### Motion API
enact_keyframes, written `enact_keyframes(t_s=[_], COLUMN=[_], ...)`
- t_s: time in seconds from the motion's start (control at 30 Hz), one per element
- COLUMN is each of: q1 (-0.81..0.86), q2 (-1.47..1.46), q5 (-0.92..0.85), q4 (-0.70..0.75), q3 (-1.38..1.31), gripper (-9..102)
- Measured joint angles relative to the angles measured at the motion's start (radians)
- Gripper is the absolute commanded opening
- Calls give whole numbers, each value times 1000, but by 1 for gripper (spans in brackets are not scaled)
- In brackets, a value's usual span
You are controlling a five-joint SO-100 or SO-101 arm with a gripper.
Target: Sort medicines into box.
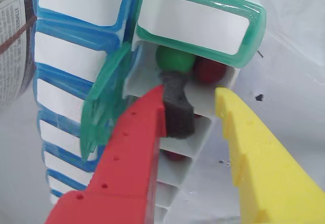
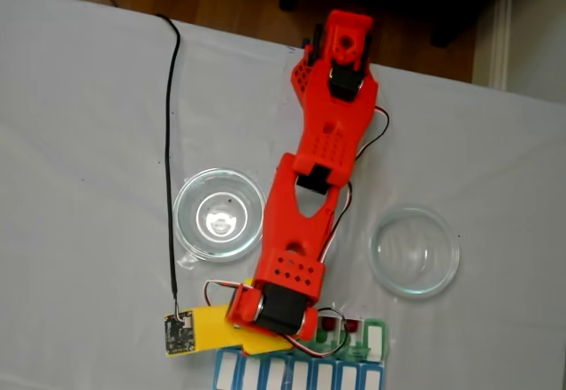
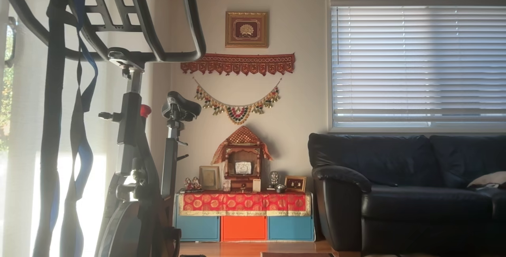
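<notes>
In the wrist view the box [image 1: 76, 61] stands close up, its blue row on the left and green lids beside it. Several green lids are flipped open. In one open compartment lie two medicines, a green pill [image 1: 171, 59] and a dark red pill [image 1: 209, 70]. Another dark red pill [image 1: 175, 156] lies in the compartment below. My gripper [image 1: 195, 89] is open right at the compartment mouth, nothing between the red finger's black foam pad [image 1: 176, 109] and the yellow finger [image 1: 254, 148]. In the fixed view the red arm [image 2: 323, 151] reaches down to the box [image 2: 301, 374].
Two clear glass dishes stand on the white table, one left of the arm [image 2: 218, 213] and one right of it [image 2: 414, 250]. A black cable [image 2: 172, 142] runs to the wrist camera board [image 2: 179, 334]. A round container with a printed label stands beside the box.
</notes>
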Motion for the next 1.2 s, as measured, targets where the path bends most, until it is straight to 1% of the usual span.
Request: enact_keyframes(t_s=[0.1, 0.23, 0.43, 0.53, 0.6, 0.73, 0.77, 0.83, 0.97, 1.2], q1=[23, 12, -34, -100, -158, -287, -316, -345, -336, -347], q2=[127, 244, 314, 387, 497, 750, 782, 810, 821, 819], q5=[-41, -46, 67, 141, 195, 374, 410, 459, 522, 520], q4=[0, 0, 0, -17, -164, -552, -606, -680, -784, -925], q3=[133, 176, 156, 245, 445, 928, 982, 1011, 1011, 1065], gripper=[1, 1, 1, 1, 1, 1, 1, 1, 1, 1])
